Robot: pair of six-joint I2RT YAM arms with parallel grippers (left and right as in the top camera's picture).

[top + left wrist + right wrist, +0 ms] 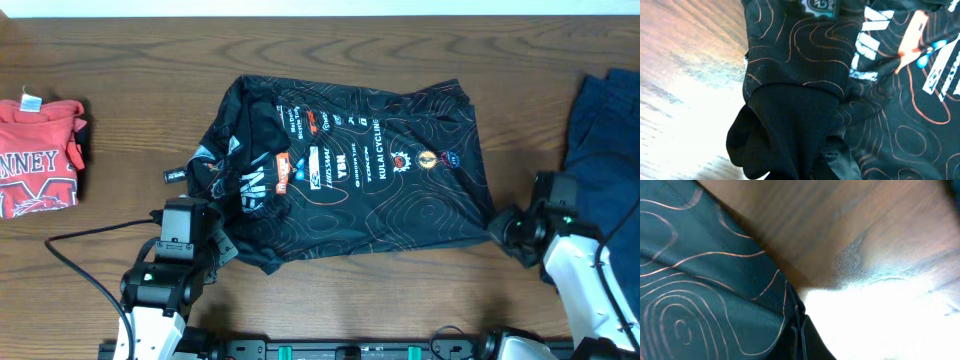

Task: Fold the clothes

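Tabletop (400,40) of brown wood fills the overhead view. At its middle lies the black cycling jersey (370,180), spread mostly flat, covered in thin orange contour lines and a band of small sponsor logos; its left side is rumpled and folded over on itself. A dark navy garment (608,130) lies at the right edge, cut off by the frame and well apart from the jersey. A folded red T-shirt (38,160) with white lettering sits at the far left, also partly cropped.

The left gripper (222,245) is clamped on the jersey's bunched lower-left corner; the left wrist view shows gathered black cloth, the fingers buried under it. The right gripper (497,225) is pinched closed on the lower-right corner; in its wrist view the hem runs to the bottom edge and glare washes out the wood beside it. A black cable (90,235) trails left from the left arm.
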